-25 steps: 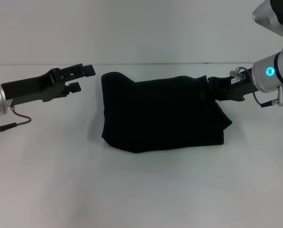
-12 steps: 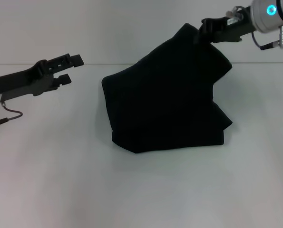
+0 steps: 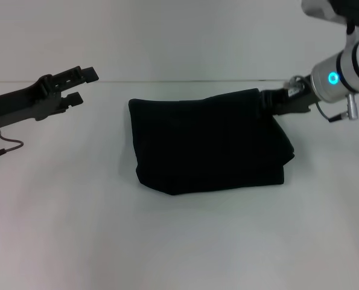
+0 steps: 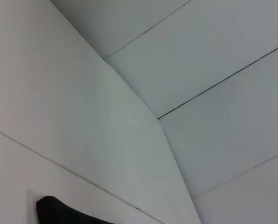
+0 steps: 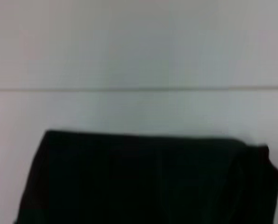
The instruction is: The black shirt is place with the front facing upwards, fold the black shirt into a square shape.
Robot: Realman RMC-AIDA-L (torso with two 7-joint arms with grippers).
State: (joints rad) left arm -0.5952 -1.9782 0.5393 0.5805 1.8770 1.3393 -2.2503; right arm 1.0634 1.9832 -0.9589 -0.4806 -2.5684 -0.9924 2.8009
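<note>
**No readable text**

No letters, numbers, brands or signs legible anywhere. Black shirt (image 3: 209,142) folded, showing plain dark cloth only, no lettering or label on view. Small pale tag on the right gripper (image 3: 265,103) near its wrist, too small to read. Nothing printed on the tabletop (image 3: 179,241).

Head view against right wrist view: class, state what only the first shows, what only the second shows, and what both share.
Only the head view shows both arms: the left gripper, open, held off to the shirt's left, clear of the cloth, and the right gripper at the folded bundle's far right corner, plus the bundle's whole outline. The right wrist view adds nothing of its own beyond a closer look at the bundle's upper edge. Both share the black shirt lying folded on the white table.
</note>
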